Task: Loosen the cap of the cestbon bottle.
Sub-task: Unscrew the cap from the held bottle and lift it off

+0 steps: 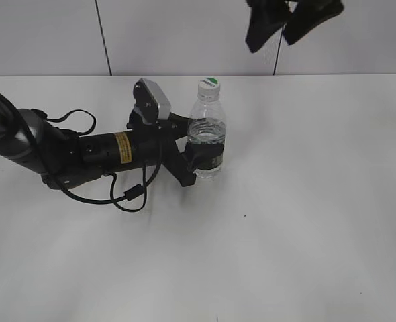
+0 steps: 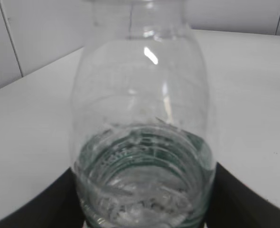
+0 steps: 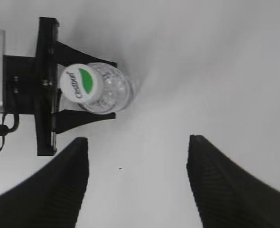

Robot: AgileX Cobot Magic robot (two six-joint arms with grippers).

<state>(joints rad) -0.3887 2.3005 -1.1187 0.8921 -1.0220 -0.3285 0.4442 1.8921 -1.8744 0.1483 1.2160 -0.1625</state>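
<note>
We see the small clear plastic cestbon bottle (image 1: 207, 131) with its dark green label band standing upright on the white surface (image 1: 305, 221), just right of the middle in the exterior view, with water in its lower part. Its small round white screw cap (image 1: 209, 85), marked with a green half-moon, sits on the neck. The left arm lies low along the surface from the left, and its black left end effector (image 1: 201, 159) is closed around the bottle at the label band, one finger on each side. The exterior view alone shows us that whole arm, its looping black cable (image 1: 127, 194) and the grey camera block (image 1: 152, 99) on its wrist. The left wrist view shows only the bottle's ribbed clear shoulder (image 2: 142, 104) filling the picture, with the dark fingers (image 2: 45, 206) at the bottom corners; the cap is cut off there. The right wrist view looks straight down on the cap (image 3: 80, 81), where we can read its green mark and lettering, and on the two black fingers clamping the bottle from either side. The right end effector (image 3: 137, 161) hangs high above the surface, clear of the bottle, its two dark fingers spread wide and holding nothing; in the exterior view it shows only at the top edge (image 1: 288, 23).
</note>
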